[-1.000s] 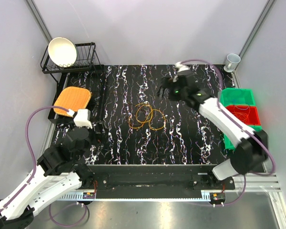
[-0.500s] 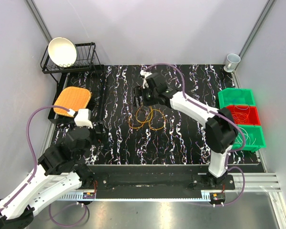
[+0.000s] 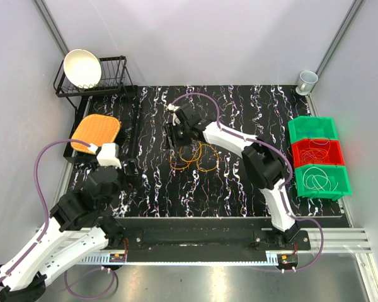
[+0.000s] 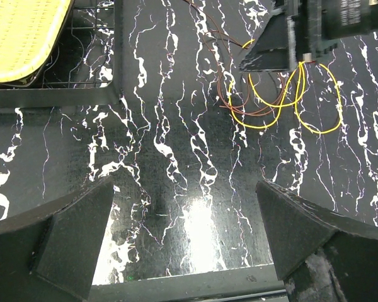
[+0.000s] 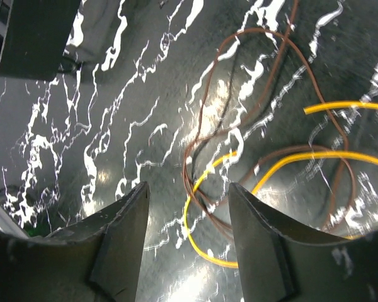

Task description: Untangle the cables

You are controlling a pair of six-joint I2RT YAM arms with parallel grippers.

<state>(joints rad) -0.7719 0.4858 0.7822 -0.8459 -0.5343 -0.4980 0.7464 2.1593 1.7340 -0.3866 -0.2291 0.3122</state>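
The cables lie tangled in loose loops, orange-yellow and brown-red, on the black marbled table. My right gripper reaches left over the tangle's left edge. In the right wrist view it hangs low over the table, jaws apart, with a yellow loop and brown strands lying between them, nothing pinched. My left gripper stands wide open over bare table at the near left. The tangle shows ahead of it to the right.
Three bins stand at the right edge: green, red holding pale wire, green holding a pale coil. A dish rack with a white bowl, an orange mat and a cup line the back.
The right arm swung left from the middle of the table to the tangle's left side and dropped towards it while its jaws narrowed. The left arm stayed still.
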